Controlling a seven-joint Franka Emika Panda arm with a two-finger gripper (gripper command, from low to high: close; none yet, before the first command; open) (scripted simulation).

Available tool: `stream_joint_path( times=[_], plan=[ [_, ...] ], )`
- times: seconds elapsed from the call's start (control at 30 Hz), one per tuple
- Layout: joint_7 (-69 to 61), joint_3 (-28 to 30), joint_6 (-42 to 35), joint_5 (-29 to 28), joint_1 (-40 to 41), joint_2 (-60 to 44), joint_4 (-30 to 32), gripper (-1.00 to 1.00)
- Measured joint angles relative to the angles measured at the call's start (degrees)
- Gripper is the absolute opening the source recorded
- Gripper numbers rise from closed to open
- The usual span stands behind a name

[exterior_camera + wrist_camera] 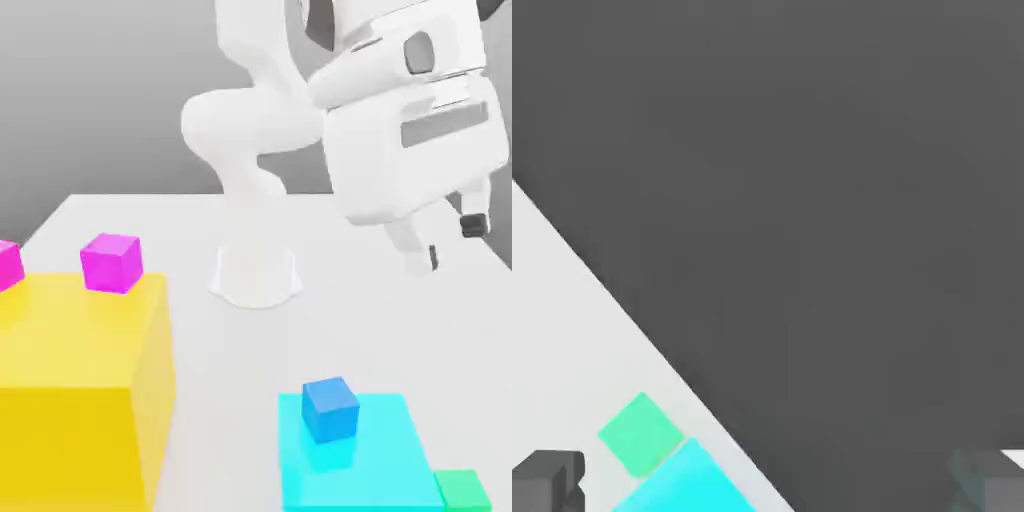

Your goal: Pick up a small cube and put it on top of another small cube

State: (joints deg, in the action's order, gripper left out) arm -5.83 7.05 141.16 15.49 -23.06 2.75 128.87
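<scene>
Item: small green cube (pixel 463 491), sitting on the white table (pixel 240 380) at the exterior view's five o'clock corner, touching the corner of a flat cyan slab (pixel 380 470); in the hand view it (pixel 640 433) is lying just beside that slab (pixel 692 485). A blue cube (pixel 331 408) is resting on the slab, at ten o'clock from the green one. Two magenta cubes (pixel 111 262) (pixel 8 265) are standing on a large yellow block (pixel 80 400) at nine o'clock. The gripper (pixel 452 240) is hanging at two o'clock, well above the table, fingers (pixel 474 224) spread wide, grasping nothing. No markings are readable.
</scene>
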Motion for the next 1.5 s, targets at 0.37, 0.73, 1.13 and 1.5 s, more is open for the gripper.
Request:
stream_joint_path(
  times=[0.37, 0.73, 1.13, 1.5],
  plan=[
    [-16.98, -2.90, 7.18, -6.94, -4.51, -20.34, -0.80, 0.00],
    [-20.34, -3.54, 15.54, -10.93, -5.64, -33.51, -2.79, -1.00],
    [-32.16, 0.68, 1.75, -10.70, 1.66, -17.29, -0.47, -1.00],
    [-57.30, 12.24, -14.28, -15.76, 22.32, 1.31, 1.66, -1.00]
  ],
)
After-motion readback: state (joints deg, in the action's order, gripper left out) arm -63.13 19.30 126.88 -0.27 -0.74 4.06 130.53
